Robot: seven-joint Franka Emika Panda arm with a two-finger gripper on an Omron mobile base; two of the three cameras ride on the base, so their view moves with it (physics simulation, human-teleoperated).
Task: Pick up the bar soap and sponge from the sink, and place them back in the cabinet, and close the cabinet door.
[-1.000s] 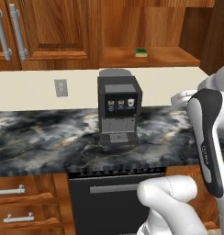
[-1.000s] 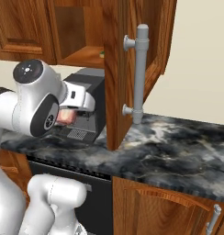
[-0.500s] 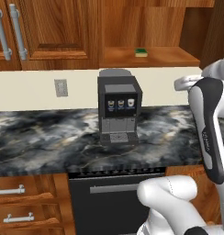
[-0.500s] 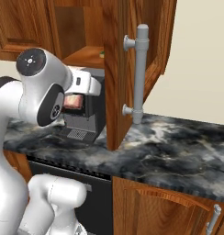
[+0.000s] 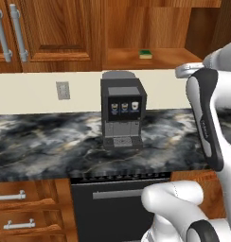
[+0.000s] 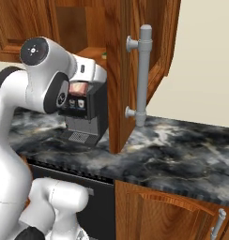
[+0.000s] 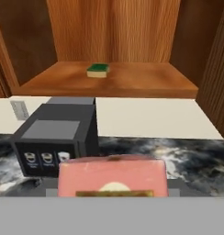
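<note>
My gripper [image 6: 79, 90] is shut on the bar soap [image 7: 112, 176], a pink rounded block that sits low in the hand view. In the right base view the bar soap [image 6: 77, 87] hangs just above the coffee machine, below the open cabinet [image 5: 150, 28]. The green and yellow sponge [image 5: 146, 54] lies on the cabinet's wooden shelf [image 7: 141, 81], and the hand view has the sponge [image 7: 98, 70] ahead and a little left. The cabinet door [image 6: 120, 70] stands wide open, its silver bar handle [image 6: 144, 75] facing me. The sink is out of view.
A black coffee machine [image 5: 122, 113] stands on the dark marbled counter [image 5: 46, 146], directly under the shelf. Shut wooden doors with paired handles [image 5: 13, 33] are to the left. A wall outlet [image 5: 63, 90] sits on the cream backsplash. Drawers [image 5: 27, 208] lie below.
The arm has risen, lifting the bar soap from in front of the coffee machine up to its top and nearer the open cabinet. The sponge and door have not moved.
</note>
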